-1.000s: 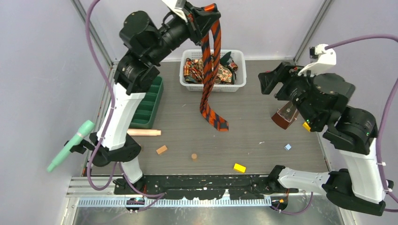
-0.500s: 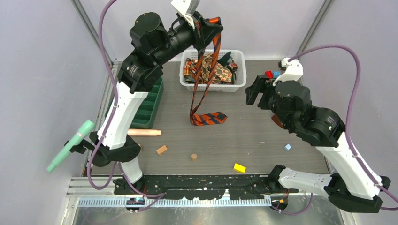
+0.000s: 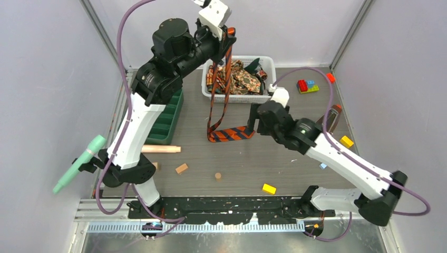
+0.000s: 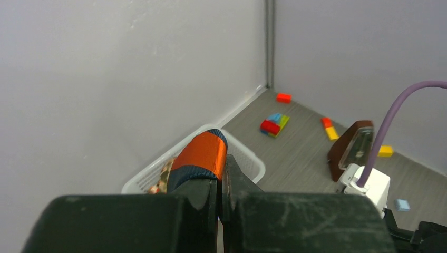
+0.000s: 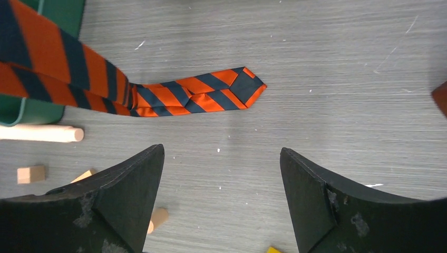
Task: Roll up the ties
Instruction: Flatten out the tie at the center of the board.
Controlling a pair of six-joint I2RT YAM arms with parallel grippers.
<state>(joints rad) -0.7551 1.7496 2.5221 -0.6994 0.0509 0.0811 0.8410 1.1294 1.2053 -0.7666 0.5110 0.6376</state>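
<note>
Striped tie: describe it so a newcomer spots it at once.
Find the white plastic mesh basket at the far edge of the grey table. In front, an orange-and-dark striped fabric tie hangs from the left tool, pointed end on the table. The paisley ties sit inside the basket.

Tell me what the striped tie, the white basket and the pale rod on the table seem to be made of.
The striped tie is likely woven fabric, smooth: it drapes and folds softly. The white basket is probably moulded plastic, matte, with perforated mesh walls. The pale rod looks like unfinished wood: light tan, round, with a flat-cut end.
</note>
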